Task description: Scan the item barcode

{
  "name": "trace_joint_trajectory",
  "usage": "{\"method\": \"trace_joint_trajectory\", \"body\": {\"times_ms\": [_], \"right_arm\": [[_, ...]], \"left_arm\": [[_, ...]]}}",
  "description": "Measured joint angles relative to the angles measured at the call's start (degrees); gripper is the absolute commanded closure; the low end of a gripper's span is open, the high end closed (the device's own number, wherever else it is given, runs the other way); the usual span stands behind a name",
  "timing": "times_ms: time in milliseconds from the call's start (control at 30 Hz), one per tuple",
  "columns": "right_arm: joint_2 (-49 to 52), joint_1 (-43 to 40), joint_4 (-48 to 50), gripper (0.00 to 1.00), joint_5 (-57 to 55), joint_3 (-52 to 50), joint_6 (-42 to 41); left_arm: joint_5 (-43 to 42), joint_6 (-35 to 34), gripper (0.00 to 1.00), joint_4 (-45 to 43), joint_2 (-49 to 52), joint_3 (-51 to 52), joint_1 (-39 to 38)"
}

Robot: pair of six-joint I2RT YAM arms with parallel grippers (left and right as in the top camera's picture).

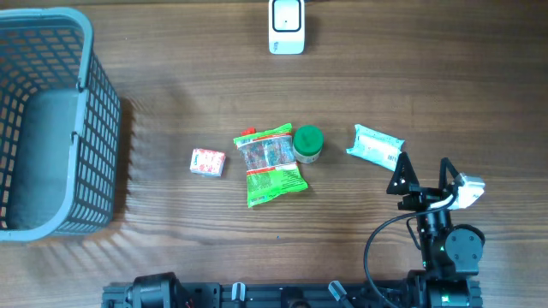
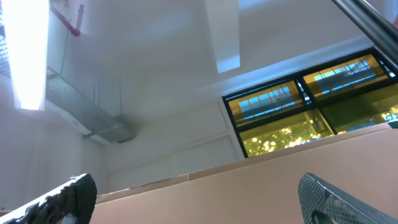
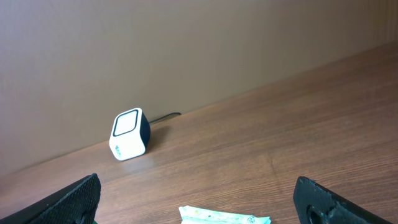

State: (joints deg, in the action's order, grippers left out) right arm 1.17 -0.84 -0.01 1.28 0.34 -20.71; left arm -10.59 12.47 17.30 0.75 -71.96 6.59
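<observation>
The right tool (image 1: 423, 174) is spread wide apart and holds nothing. It hangs near the white and green pack (image 1: 375, 147), probably to grab it. The scanner (image 1: 286, 26) stands far across the desk (image 1: 479, 85). The left tool (image 2: 199, 202) is wide apart too.

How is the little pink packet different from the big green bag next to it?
The small pink-and-white packet is much smaller than the green plastic snack bag. The packet is mostly pink and white; the bag is mostly bright green. The packet lies by itself, while the bag lies right beside a green-lidded jar. Both lie flat on the wooden table.
</observation>
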Motion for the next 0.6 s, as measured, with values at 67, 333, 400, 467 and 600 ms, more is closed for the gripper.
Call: {"method": "trace_joint_trajectory", "body": {"times_ms": [67, 333, 400, 467, 600], "right_arm": [[0.0, 0.0, 0.0, 0.0, 0.0, 0.0, 0.0], [0.0, 0.0, -0.02, 0.0, 0.0, 0.0, 0.0], [0.0, 0.0, 0.0, 0.0, 0.0, 0.0, 0.0], [0.0, 0.0, 0.02, 0.0, 0.0, 0.0, 0.0], [0.0, 0.0, 0.02, 0.0, 0.0, 0.0, 0.0]], "left_arm": [[0.02, 0.02, 0.0, -1.07, 0.02, 0.28, 0.0], [3.89, -9.62, 0.0, 8.85, -0.09, 10.23, -0.04], [3.91, -11.85, 0.0, 8.26, -0.04, 18.53, -0.07], [3.69, -14.21, 0.0, 4.94, 0.04, 27.04, -0.04], [0.83, -16.28, 0.0, -5.18, 0.13, 43.54, -0.04]]}}
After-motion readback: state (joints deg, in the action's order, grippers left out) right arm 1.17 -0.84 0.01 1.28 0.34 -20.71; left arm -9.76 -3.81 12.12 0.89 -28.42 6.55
